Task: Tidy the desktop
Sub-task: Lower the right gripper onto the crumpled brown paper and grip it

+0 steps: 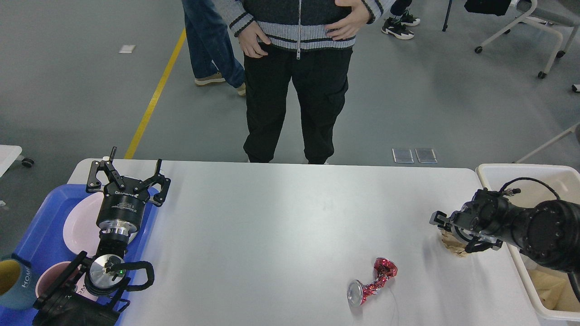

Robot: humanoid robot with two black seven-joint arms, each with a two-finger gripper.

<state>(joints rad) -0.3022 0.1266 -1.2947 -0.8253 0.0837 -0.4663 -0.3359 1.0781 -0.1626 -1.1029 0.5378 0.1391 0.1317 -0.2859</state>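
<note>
The grey floor [81, 90] is seen beyond the far edge of the desktop [281, 235], with a yellow line [154, 97] running across it at the left. A person in black trousers [297, 99] is stood close against the middle of that far edge, and a second person in jeans [210, 45] is placed further back to the left. A wheeled chair [530, 22] is seen at the upper right.

The desktop fills the lower half of the view, its rounded far corners both visible. A wide bare stretch is left across its middle, between the two arms. Along its left edge a blue tray [31, 240] is set, holding a pink plate [79, 224], a pink cup [50, 278] and a blue mug [13, 283]. Against its right edge a cream bin [512, 174] is placed.

The left gripper [129, 174] is held over the tray's inner edge, fingers spread apart and empty. The right gripper [457, 235] is lowered onto a crumpled brown paper [455, 248] near the right edge; it is not clenched, as the fingers are spread open. A crushed red can [372, 286] is lain near the front edge, well apart from both grippers.
</note>
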